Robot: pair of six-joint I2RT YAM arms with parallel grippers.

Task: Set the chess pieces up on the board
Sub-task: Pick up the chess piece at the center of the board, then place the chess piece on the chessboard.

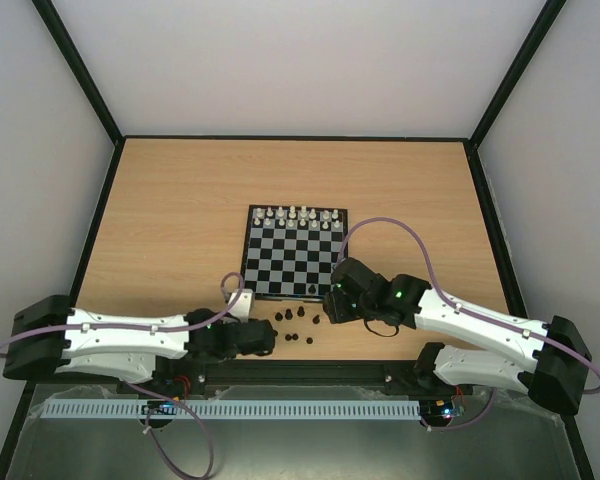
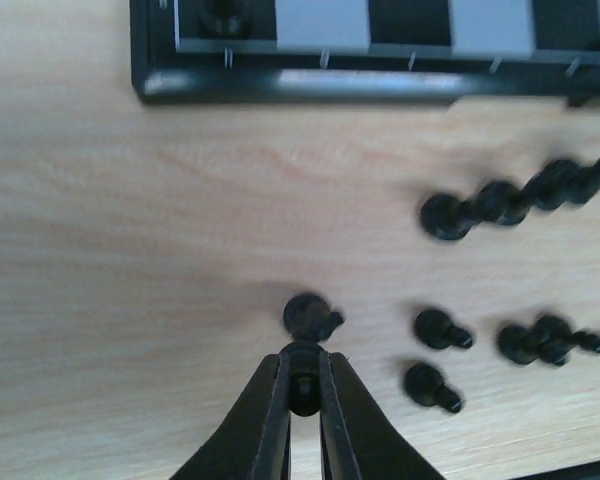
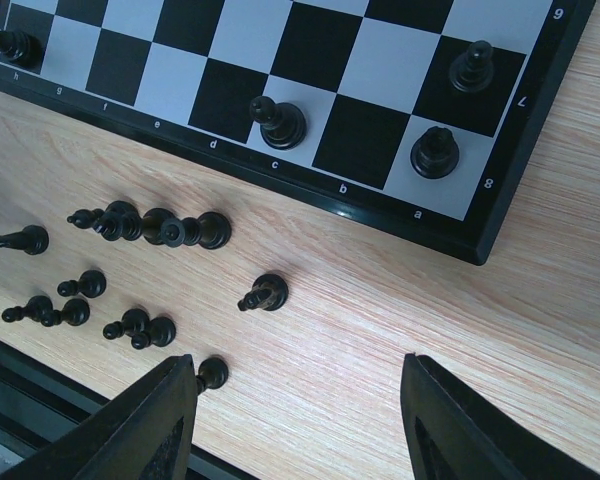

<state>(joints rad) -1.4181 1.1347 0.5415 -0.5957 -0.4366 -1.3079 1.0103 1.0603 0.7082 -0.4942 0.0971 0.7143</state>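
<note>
The board point(image 1: 295, 252) lies mid-table, with white pieces along its far row. Several loose black chess pieces point(image 1: 295, 328) stand on the wood in front of its near edge. My left gripper point(image 2: 302, 352) is low over the table, shut on one small black piece point(image 2: 303, 385). Another standing piece point(image 2: 310, 316) is just beyond its fingertips. My right gripper point(image 3: 300, 385) hangs open above bare wood by the board's near right corner, with nothing between its fingers. A standing piece point(image 3: 265, 293) is ahead of it. Several black pieces point(image 3: 280, 120) stand on the board's near rows.
The board's raised dark border point(image 3: 360, 215) runs just ahead of the right gripper. A dark rail point(image 1: 300, 372) lines the near table edge behind the loose pieces. A chain of standing pieces point(image 2: 510, 200) is to the right of the left gripper.
</note>
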